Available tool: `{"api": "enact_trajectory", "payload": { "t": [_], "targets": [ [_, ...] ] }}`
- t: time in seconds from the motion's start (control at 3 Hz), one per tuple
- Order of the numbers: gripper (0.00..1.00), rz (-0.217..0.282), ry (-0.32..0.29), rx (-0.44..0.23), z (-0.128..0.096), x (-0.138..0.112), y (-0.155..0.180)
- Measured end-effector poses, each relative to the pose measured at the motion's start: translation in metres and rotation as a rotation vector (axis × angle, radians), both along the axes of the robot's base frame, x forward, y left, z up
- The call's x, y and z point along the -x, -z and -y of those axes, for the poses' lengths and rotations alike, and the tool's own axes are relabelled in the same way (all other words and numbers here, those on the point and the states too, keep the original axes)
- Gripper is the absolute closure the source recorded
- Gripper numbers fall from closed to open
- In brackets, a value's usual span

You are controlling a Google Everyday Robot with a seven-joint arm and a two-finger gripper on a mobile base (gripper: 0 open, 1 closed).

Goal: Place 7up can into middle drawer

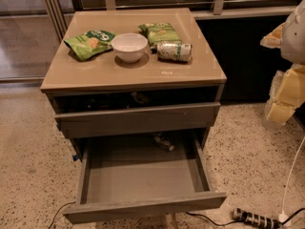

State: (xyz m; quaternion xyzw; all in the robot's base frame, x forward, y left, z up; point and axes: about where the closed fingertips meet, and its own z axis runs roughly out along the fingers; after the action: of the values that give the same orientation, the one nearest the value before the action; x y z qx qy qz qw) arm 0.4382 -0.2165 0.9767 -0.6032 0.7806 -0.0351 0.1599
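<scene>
Lying untouched by the bowl (129, 46), 7up can (174, 51); middle drawer (143, 178) sits open ready for it; gripper (281, 99) far right, wide open.

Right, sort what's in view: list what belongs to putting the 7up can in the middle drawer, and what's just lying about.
For the job:
7up can, on its side on the cabinet top
middle drawer, pulled open
pincer, at the right edge, off the cabinet

Lying about:
left snack bag
right snack bag
white bowl
power strip on the floor
</scene>
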Motion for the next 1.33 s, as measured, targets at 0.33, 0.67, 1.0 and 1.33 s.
{"api": "enact_trajectory", "payload": {
  "t": [0.33, 0.67, 1.0, 1.33],
  "targets": [
    [0.0, 0.0, 0.0, 0.0, 0.0, 0.0, 0.0],
    [0.0, 0.042, 0.007, -0.014, -0.005, -0.02, -0.008],
    [0.0, 0.091, 0.02, -0.042, -0.019, -0.064, -0.011],
    [0.0, 0.111, 0.032, -0.06, -0.03, -0.095, -0.006]
  ]
}}
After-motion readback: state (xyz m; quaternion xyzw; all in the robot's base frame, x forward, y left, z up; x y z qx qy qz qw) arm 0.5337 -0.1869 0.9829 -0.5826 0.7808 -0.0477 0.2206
